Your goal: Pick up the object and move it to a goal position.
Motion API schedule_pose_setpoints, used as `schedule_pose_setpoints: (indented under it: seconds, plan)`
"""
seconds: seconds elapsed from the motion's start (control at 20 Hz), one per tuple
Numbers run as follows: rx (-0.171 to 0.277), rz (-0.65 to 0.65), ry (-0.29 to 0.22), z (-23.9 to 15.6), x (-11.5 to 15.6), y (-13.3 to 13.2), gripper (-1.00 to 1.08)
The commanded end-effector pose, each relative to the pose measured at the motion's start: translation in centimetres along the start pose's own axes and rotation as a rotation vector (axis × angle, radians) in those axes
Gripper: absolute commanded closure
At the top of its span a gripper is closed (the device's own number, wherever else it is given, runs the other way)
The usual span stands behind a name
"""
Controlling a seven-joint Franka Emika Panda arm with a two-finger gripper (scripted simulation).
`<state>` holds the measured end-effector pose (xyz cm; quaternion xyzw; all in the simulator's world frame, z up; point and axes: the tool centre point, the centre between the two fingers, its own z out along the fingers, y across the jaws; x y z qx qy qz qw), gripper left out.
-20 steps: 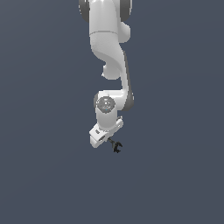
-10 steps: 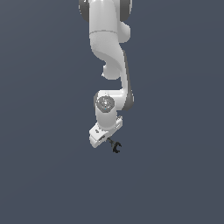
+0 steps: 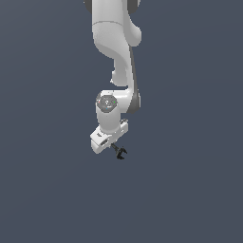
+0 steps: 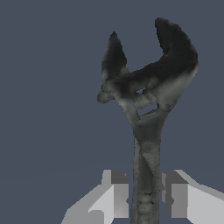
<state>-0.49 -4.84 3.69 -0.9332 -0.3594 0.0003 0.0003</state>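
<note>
claw (image 4: 144, 199): clenched on the wrench's shaft | wrench (image 4: 146, 100): between my pads, forked head jutting clear beyond them (low grip, so the head stays visible) | exterior view: wrench (image 3: 120, 153) under my wrist | step: carrying toward goal, I judge

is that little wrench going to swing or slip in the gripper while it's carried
The wrench looks rigid, a solid dark metal-like shaft, so it probably won't flex. The gripper pinches only the shaft's lower end, leaving the forked head far out, so it may pivot if jolted. The fingers press a narrow shaft, so some slip seems possible.
</note>
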Motion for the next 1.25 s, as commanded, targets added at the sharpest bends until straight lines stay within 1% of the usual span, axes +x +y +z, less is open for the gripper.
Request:
schedule_pose_setpoints:
  seconds: [0.0,0.4,0.65,0.9,1.2]
  plan:
    - [-0.001,0.001,0.0,-1.3,-1.4,0.3,1.08]
    - [-0.001,0.002,0.0,-5.9,-6.8,1.4,1.08]
    - [-0.001,0.002,0.0,-8.0,-9.1,1.9,1.08]
    - [-0.001,0.003,0.001,-9.1,-10.3,2.2,1.08]
    - [-0.001,0.003,0.001,-9.2,-10.3,2.3,1.08]
